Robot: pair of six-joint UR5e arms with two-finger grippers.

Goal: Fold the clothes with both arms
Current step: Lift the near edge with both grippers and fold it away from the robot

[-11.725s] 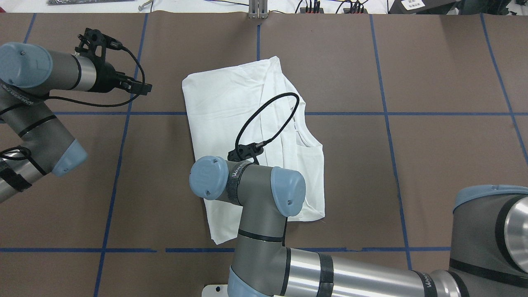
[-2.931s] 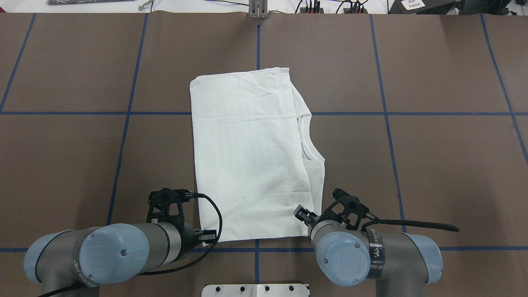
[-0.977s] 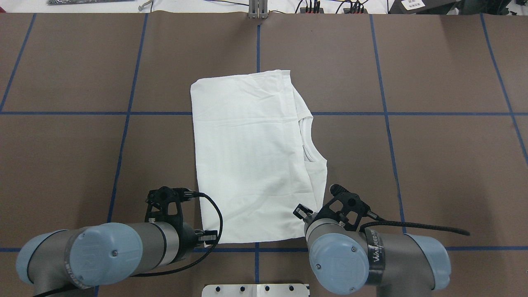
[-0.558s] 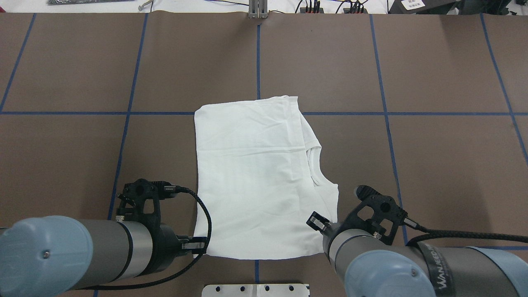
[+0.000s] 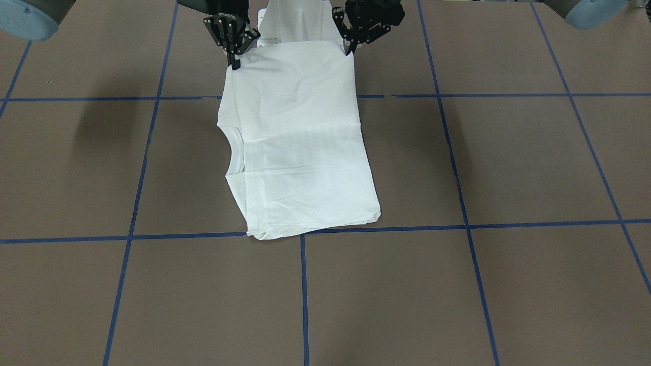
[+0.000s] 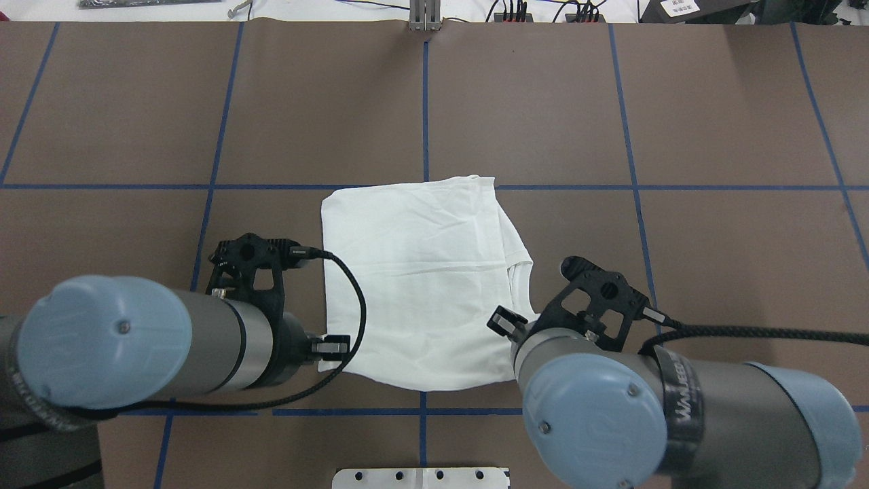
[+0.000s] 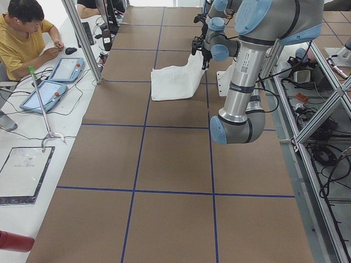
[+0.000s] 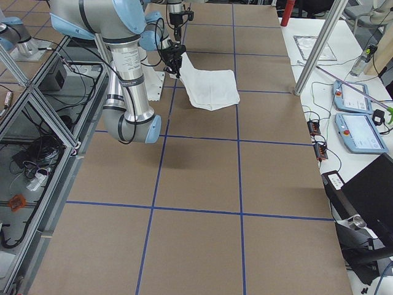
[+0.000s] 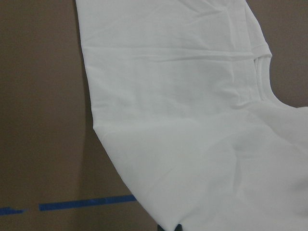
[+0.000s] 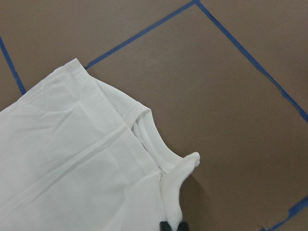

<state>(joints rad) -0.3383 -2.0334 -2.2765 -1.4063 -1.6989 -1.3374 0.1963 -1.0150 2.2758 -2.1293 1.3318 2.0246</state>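
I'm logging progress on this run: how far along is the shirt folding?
Done: the T-shirt looks folded lengthwise into a narrow panel, neckline on one long edge. In hand: the left end effector and right end effector each pinch a robot-side corner, lifted off the table. Left: probably the crosswise fold onto the far end, then release.
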